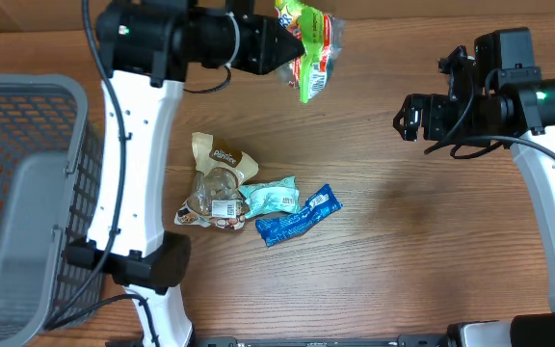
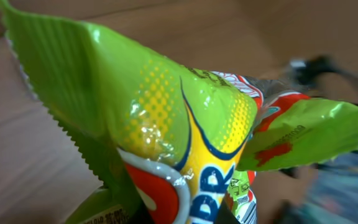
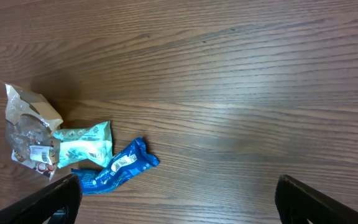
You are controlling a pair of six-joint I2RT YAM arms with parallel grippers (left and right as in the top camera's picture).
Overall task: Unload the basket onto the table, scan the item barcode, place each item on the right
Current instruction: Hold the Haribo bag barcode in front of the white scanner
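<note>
Green crinkled plastic snack packet (image 1: 314, 53) hangs clamped in the left gripper (image 1: 295, 46), held high above the wooden table (image 1: 403, 222), likely for scanning; the right gripper (image 1: 405, 116) stands wide apart, empty.

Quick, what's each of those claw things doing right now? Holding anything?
Left gripper: closed on the green snack bag.
Right gripper: jaws wide open, holding nothing.
</note>
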